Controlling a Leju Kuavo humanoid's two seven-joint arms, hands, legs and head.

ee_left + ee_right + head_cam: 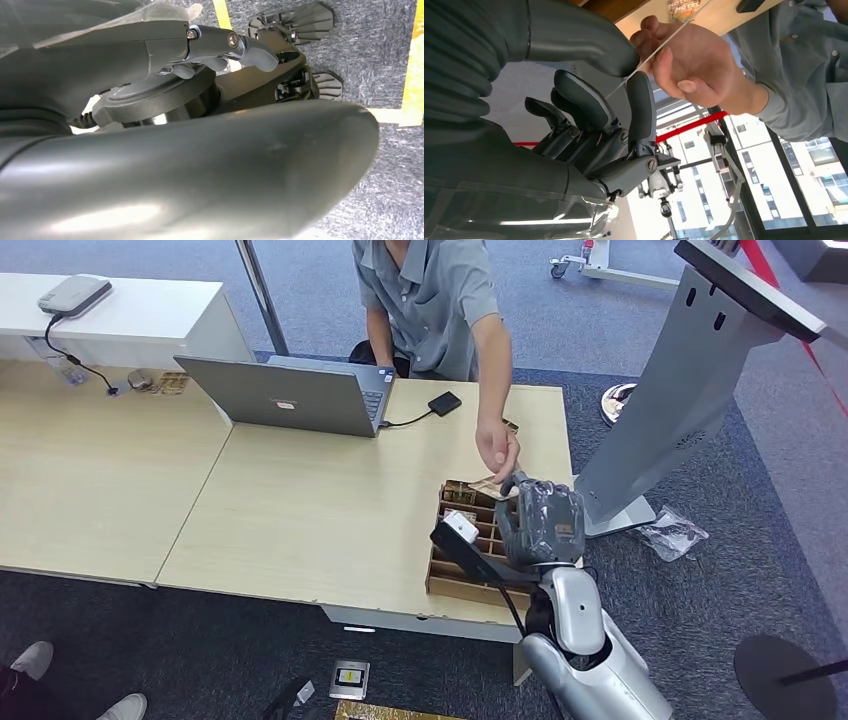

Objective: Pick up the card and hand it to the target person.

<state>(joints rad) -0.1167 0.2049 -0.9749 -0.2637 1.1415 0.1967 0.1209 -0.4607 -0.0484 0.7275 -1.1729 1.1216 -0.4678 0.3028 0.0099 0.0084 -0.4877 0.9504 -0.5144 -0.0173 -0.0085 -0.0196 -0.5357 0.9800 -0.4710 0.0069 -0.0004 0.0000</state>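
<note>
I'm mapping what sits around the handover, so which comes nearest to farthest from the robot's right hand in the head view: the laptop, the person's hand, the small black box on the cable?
From the right hand:
1. Person's hand, just beyond it at the card.
2. Small black box, farther back on the table.
3. Laptop, far back and to the left.

One laptop (290,395) sits on the desk (300,510); one wooden compartment tray (462,560) lies near its edge; one card (659,52) is in view; one person (430,300) is behind; one small black box (445,403); one grey device (73,294); one kiosk stand (690,380).
</note>
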